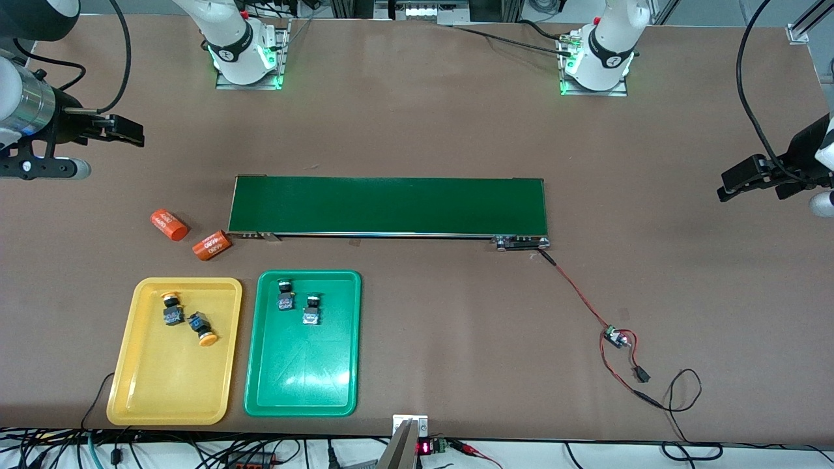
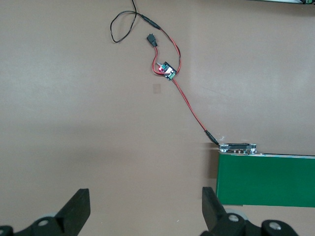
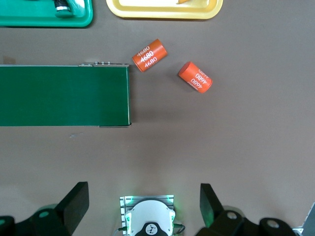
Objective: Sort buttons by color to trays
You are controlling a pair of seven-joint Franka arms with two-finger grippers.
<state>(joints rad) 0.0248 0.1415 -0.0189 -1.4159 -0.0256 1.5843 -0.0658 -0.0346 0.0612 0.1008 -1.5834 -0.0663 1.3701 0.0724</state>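
Observation:
Two yellow-capped buttons (image 1: 172, 311) (image 1: 202, 327) lie in the yellow tray (image 1: 169, 381). Beside it, the green tray (image 1: 300, 374) holds two green-capped buttons (image 1: 285, 296) (image 1: 311, 310). Both trays sit near the front camera, toward the right arm's end of the table. My right gripper (image 1: 127, 130) (image 3: 144, 209) hangs open and empty above that end, over bare table near its own base. My left gripper (image 1: 733, 185) (image 2: 146, 211) hangs open and empty over the left arm's end, away from the trays. The right wrist view shows only the trays' edges (image 3: 162, 11) (image 3: 29, 20).
A long dark-green conveyor belt (image 1: 388, 205) lies across the middle. Two orange "4680" cylinders (image 1: 169, 225) (image 1: 212, 245) lie by the belt's end, farther from the front camera than the yellow tray. A small circuit board (image 1: 614, 337) with red and black wires trails from the belt's left-arm end.

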